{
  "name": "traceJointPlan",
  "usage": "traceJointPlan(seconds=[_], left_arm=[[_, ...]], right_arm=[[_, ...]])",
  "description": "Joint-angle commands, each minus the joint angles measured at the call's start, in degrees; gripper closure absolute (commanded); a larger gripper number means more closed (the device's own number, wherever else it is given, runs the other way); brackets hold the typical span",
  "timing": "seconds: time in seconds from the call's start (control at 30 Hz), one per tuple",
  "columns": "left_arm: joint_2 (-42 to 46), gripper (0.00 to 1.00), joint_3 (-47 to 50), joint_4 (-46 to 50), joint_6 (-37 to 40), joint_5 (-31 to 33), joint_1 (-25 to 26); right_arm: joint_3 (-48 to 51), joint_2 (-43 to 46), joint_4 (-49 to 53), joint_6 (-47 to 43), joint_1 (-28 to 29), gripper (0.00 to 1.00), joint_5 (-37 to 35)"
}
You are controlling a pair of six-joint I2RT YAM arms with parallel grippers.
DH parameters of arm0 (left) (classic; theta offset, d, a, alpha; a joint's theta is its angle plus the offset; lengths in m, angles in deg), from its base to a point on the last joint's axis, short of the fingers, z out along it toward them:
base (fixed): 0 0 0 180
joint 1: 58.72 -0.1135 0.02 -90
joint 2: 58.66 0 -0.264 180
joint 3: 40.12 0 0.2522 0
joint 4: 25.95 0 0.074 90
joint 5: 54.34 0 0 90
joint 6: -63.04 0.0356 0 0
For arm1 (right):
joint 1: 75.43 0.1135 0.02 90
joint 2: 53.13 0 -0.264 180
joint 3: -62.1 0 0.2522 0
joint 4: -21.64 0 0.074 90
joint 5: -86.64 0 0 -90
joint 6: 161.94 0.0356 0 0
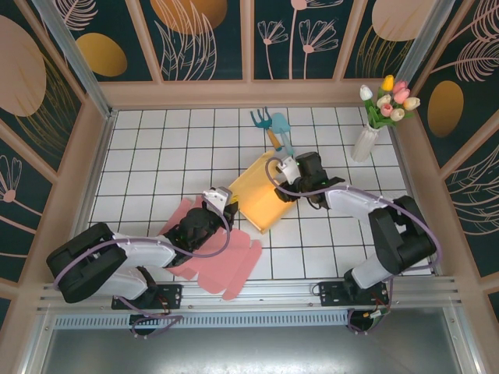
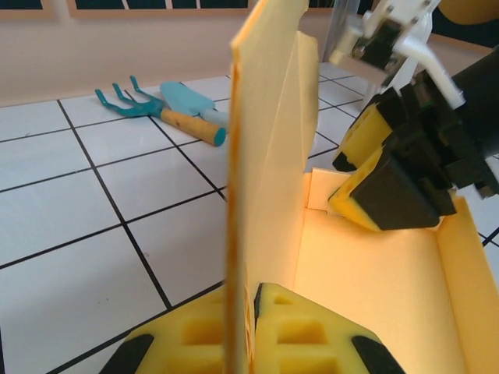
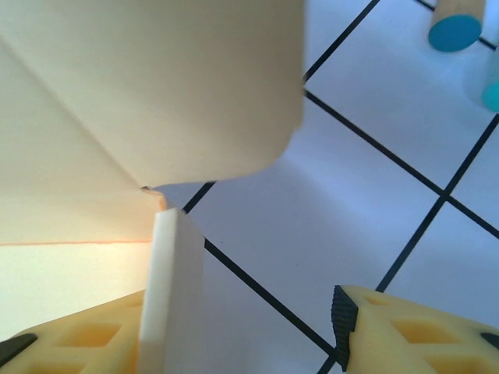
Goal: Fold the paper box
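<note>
Tiled table (image 1: 156,140) | left gripper (image 2: 251,319) pinches box (image 1: 261,195) wall, likely to keep it upright | right gripper (image 1: 282,170) open beside flap (image 3: 168,288), holding nothing

No readable text, label, brand, number or sign. Box (image 1: 261,201): plain yellow, unprinted. Pink sheet (image 1: 226,269): blank. Tabletop (image 1: 156,156): black grid lines only. Wall panels (image 1: 203,39): leaf and flower pattern, no lettering.
</note>
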State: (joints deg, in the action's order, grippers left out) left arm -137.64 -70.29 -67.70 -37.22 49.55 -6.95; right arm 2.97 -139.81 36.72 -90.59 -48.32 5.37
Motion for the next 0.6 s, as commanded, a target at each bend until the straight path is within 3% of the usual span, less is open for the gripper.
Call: traceJointPlan(seconds=[0.0, 0.2, 0.43, 0.57], left_arm=[[-1.8, 1.00, 0.6, 0.5, 2.6, 1.5, -0.4], [-3.5, 1.00, 0.4, -1.2, 3.2, 1.0, -0.4], [-7.4, 1.00, 0.5, -5.1, 5.4, 0.8, -0.4], [-10.2, 1.00, 0.0, -6.8, 8.4, -0.5, -0.4]], right_arm=[[0.5, 3.2, 1.3, 1.6, -1.0, 0.42, 1.5], [0.4, 4.6, 1.9, 2.4, -0.9, 0.42, 3.3], [1.3, 8.6, -0.3, 8.4, -1.0, 0.44, -5.4], [2.4, 11.5, -1.1, 13.7, -1.2, 0.44, -6.6]])
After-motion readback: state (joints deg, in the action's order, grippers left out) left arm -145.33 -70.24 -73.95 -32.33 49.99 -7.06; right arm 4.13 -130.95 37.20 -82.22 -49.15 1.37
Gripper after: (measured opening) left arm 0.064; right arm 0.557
